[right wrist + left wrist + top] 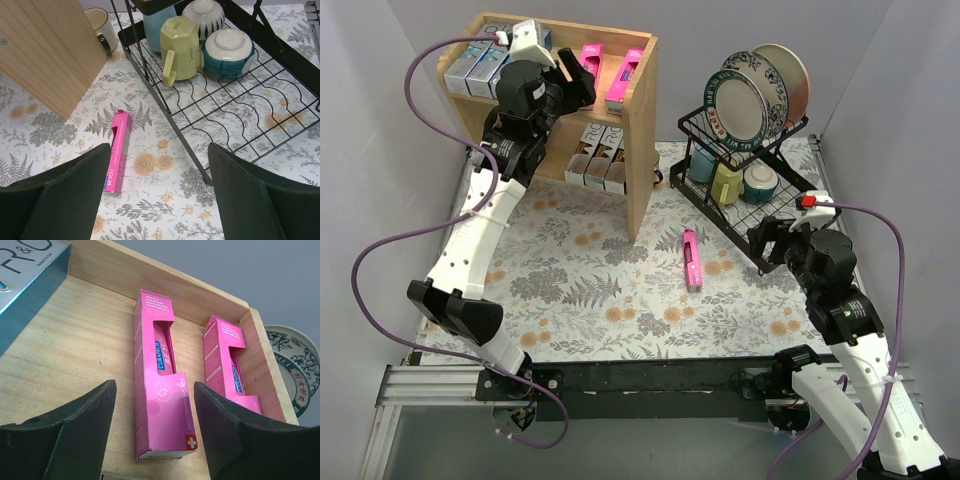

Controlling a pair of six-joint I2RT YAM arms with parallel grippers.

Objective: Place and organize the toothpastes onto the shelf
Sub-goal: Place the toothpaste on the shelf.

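The left gripper (154, 389) is up over the top of the light wooden two-tier shelf (642, 150), jaws spread wide and holding nothing, with two hot pink toothpaste cartons (159, 365) lying side by side right under it. The right gripper (159, 150) gapes empty too, hanging beside the black wire dish rack (715, 222), while one more pink carton (117, 159) lies flat on the floral table cover (600, 290) between shelf and rack.

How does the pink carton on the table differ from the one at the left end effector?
The table carton lies on the floral cloth; the shelf carton lies on the shelf's top tier beside another pink carton. The shelf carton sits before the open left end effector, the table carton before the right end effector. Both are pink, lying flat.
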